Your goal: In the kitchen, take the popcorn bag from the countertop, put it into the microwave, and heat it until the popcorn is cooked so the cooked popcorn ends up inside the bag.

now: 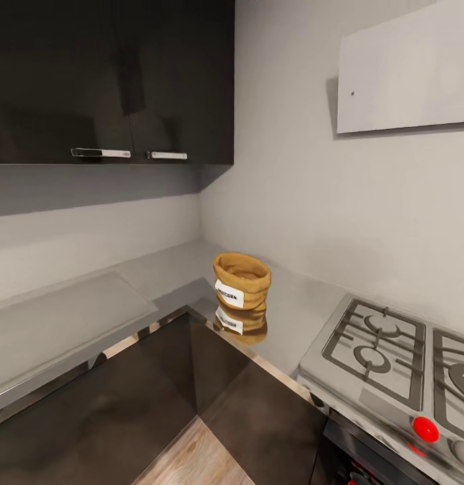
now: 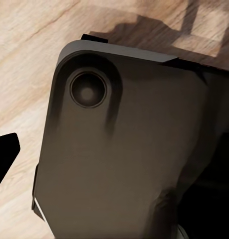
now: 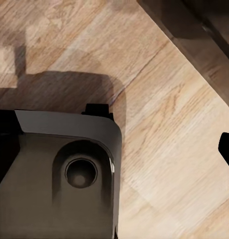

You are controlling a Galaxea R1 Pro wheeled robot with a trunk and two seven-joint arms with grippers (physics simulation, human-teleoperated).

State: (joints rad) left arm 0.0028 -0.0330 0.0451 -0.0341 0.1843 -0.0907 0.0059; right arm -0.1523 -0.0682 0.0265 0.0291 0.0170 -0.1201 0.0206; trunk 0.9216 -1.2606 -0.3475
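Grey countertop (image 1: pixel 306 316) corner bearing upright popcorn bag (image 1: pixel 242 280), both arms' fingers' state impossible to tell

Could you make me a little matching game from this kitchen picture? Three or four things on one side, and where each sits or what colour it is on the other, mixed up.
Things:
1. popcorn bag
2. stove burners
3. wall cabinets
4. round knob

Descriptions:
A. bright red, on the front edge of the stove
B. tan-brown, standing near the inner corner of the countertop
C. dark, hung high, with two silver handles
D. grey grates, to the right of the bag

Pairs: 1-B, 2-D, 3-C, 4-A
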